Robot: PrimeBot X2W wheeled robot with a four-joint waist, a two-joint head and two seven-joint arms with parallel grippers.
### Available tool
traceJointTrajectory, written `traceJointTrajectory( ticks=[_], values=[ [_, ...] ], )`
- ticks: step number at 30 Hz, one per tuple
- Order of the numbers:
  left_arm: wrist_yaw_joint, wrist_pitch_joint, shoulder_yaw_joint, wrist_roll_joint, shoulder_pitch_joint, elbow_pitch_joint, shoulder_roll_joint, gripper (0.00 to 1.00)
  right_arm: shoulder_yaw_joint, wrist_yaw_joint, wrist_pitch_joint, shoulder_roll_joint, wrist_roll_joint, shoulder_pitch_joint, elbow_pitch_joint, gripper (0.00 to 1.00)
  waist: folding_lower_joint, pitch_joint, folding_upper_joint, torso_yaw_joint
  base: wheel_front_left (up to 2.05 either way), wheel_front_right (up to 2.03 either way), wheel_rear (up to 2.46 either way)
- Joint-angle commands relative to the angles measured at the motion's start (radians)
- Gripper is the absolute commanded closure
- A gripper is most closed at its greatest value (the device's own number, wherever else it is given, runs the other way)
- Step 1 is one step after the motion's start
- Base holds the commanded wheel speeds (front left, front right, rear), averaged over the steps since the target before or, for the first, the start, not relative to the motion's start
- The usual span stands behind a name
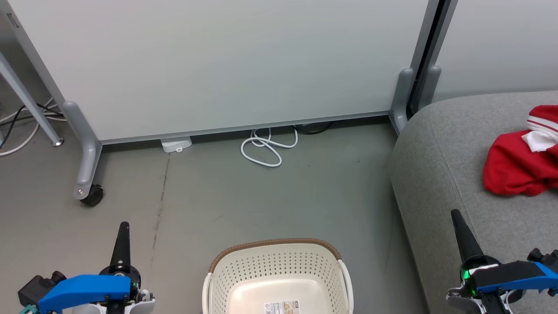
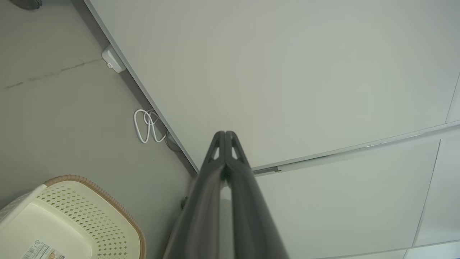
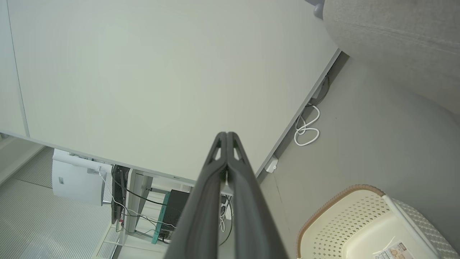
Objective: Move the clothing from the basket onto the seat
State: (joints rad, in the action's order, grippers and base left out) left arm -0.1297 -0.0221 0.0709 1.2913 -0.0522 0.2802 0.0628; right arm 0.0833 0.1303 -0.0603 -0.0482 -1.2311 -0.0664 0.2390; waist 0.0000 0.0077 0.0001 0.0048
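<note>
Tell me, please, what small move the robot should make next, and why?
Probably a slight downward head tilt, to check the laundry basket at its cut-off near end: its visible floor is bare but for a label sticker, the red clothing lies on the grey seat, and the left gripper and right gripper are shut, holding nothing.

We take the basket on the floor as our mark: the seat stands to its right, with the clothing lying on it, well apart from the basket. Behind the basket a coiled cable lies at the foot of a partition panel; the left end effector hangs to its left, the right end effector to its right.
</note>
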Motion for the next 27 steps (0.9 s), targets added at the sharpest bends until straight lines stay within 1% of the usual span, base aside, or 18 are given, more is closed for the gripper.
traceJointTrajectory(
  ticks=[1, 27],
  values=[
    [-0.001, -0.009, 0.008, 0.03, -0.025, -0.012, 0.001, 1.0, 0.005, 0.001, -0.007, -0.003, -0.036, -0.021, -0.004, 1.0, 0.0, 0.0, -0.0001, 0.0, 0.0, 0.0, 0.0],
    [-0.002, -0.065, 0.033, 0.215, -0.05, -0.028, -0.008, 1.0, 0.022, 0.001, -0.037, -0.003, -0.257, -0.039, 0.003, 1.0, 0.0, -0.003, -0.0001, -0.003, 0.0, 0.0, 0.0]
  ],
)
